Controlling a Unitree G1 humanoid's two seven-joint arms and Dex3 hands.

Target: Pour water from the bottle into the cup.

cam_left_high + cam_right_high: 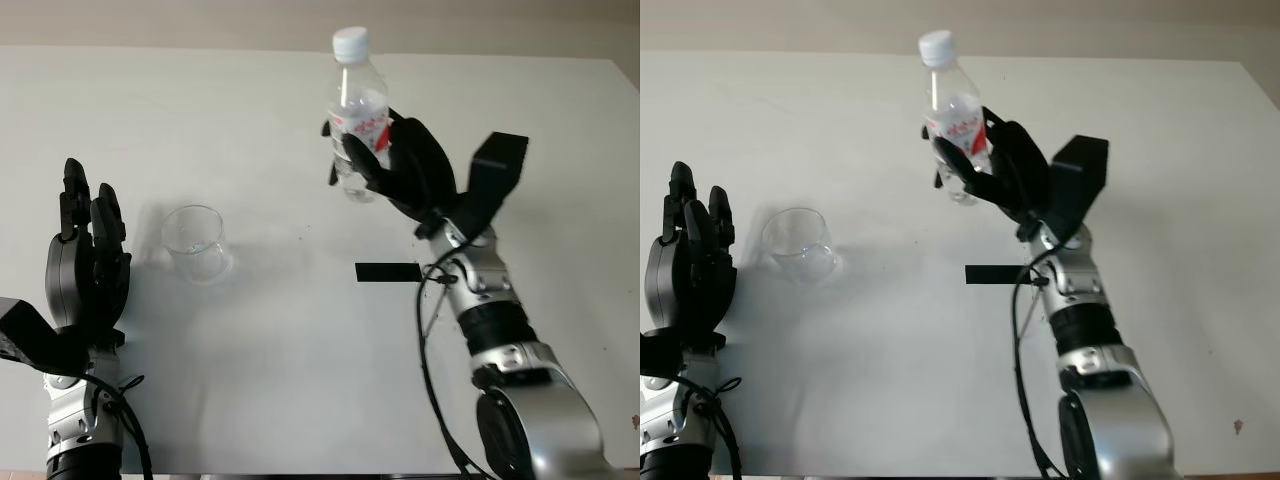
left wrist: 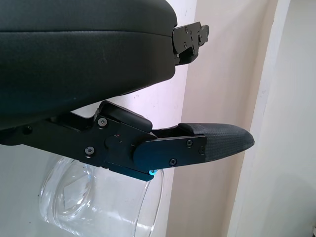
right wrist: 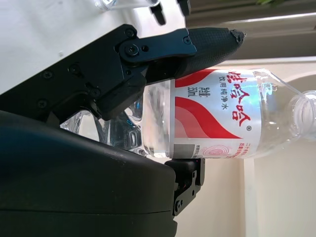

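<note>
The right hand point(image 1: 400, 165) grips the bottle point(image 1: 357, 110) around its lower half, fingers curled against the clear plastic below and across the red-and-white label point(image 3: 212, 116). The bottle is held clear of the white table point(image 1: 300, 380), nearly upright with a slight tilt, white cap point(image 1: 351, 42) on top. The lower part of the bottle is partly hidden behind the black fingers point(image 3: 207, 44), but the base can be made out from the head camera. The water level inside is hard to read.

The cup point(image 1: 195, 243), a clear glass tumbler, stands upright on the table, well apart from the bottle, on the side of it toward the left hand. The cup appears empty. In the left wrist view its rim is partly covered by a finger point(image 2: 212, 140) and partly cut off by the frame edge.

The left hand point(image 1: 88, 262) is open, holding nothing, just beside the cup on the far side from the bottle, not touching it.

A black strip point(image 1: 388, 272) lies flat on the table below the bottle, beside the right wrist.
</note>
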